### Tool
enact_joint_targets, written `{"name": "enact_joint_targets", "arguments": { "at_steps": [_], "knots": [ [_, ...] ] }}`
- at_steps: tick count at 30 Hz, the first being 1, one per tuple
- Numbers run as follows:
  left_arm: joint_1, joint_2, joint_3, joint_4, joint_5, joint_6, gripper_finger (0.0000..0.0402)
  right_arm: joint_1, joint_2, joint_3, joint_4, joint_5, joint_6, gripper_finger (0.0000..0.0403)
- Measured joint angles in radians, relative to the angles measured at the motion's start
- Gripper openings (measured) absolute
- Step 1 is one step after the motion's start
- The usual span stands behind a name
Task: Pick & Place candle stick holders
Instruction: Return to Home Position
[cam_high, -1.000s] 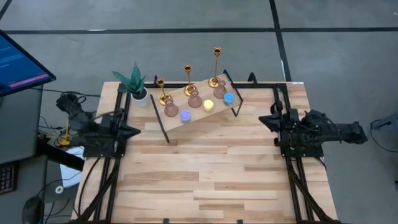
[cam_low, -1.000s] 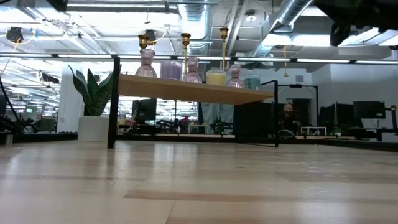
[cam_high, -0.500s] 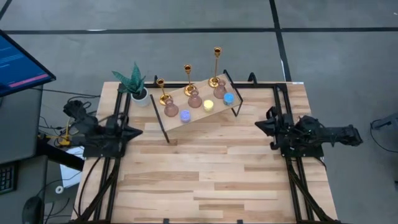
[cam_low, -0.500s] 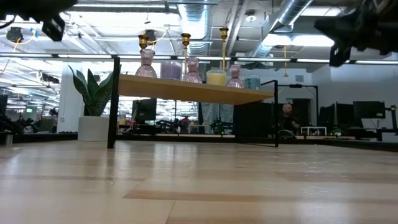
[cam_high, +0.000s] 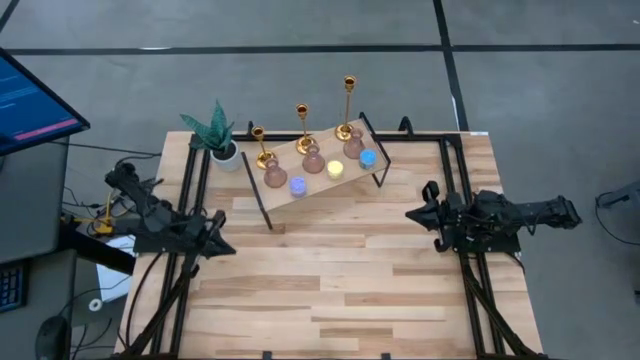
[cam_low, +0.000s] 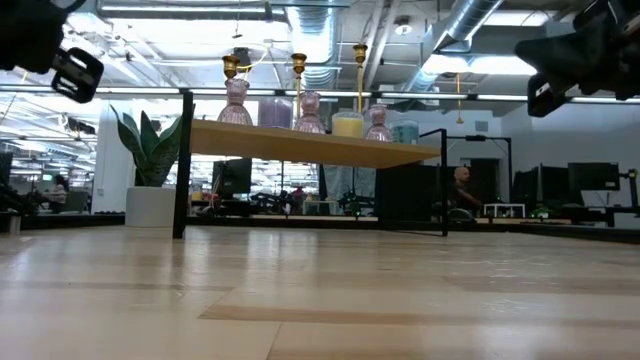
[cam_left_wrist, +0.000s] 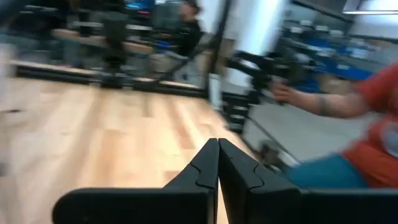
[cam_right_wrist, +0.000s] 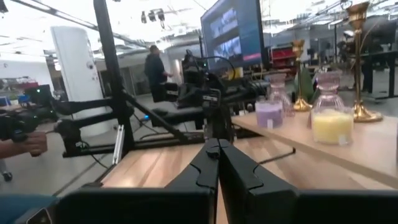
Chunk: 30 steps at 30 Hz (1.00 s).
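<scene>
Three gold candle stick holders (cam_high: 303, 128) and three squat pink holders (cam_high: 313, 160) stand on their bases on a raised wooden shelf (cam_high: 322, 181) at the table's far middle. They also show in the low view (cam_low: 298, 92) and the right wrist view (cam_right_wrist: 357, 62). My left gripper (cam_high: 230, 250) hovers shut over the table's left side, fingertips together (cam_left_wrist: 217, 143). My right gripper (cam_high: 408, 214) hovers shut over the right side, fingertips together (cam_right_wrist: 217, 143). Both are well short of the shelf and hold nothing.
A green potted plant (cam_high: 218, 135) stands at the shelf's left end. Blue lights (cam_high: 297, 185) and a yellow light (cam_high: 335, 168) sit among the holders. The shelf stands on thin black legs (cam_low: 184, 165). Bare wooden tabletop (cam_high: 330, 270) spreads before it. A person's arm (cam_left_wrist: 323, 102) shows beyond the table.
Both grippers have come down, staying shut. My left gripper has swung toward the table's near edge and dropped into the low view's upper left. My right gripper has sunk and shifted slightly toward the near edge and the table's middle. The holders have not moved.
</scene>
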Motion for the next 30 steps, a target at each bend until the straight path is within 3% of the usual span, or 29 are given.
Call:
{"name": "enact_joint_targets", "arguments": {
  "at_steps": [2, 18, 20, 22, 24, 30],
  "knots": [
    [0.000, 0.000, -0.032, 0.035, 0.045, 0.005, 0.0007, 0.000, 0.000, 0.000, -0.015, 0.000, 0.008, 0.0000],
    [-0.002, 0.081, -0.048, 0.078, 0.020, 0.031, 0.0008, -0.008, 0.000, -0.001, -0.135, 0.001, 0.123, 0.0000],
    [0.000, 0.086, -0.049, 0.139, -0.114, 0.055, 0.0009, -0.008, 0.000, -0.001, -0.120, -0.009, 0.151, 0.0000],
    [0.001, 0.085, -0.048, 0.192, -0.335, 0.052, 0.0014, -0.009, 0.000, -0.001, -0.122, -0.067, 0.107, 0.0000],
    [0.001, 0.083, -0.047, 0.191, -0.440, 0.063, 0.0019, -0.017, -0.008, -0.001, -0.110, -0.136, 0.086, 0.0000],
    [0.004, 0.060, -0.070, 0.136, -0.249, 0.123, 0.0023, -0.074, -0.010, -0.001, -0.121, -0.324, 0.086, 0.0000]
  ]
}}
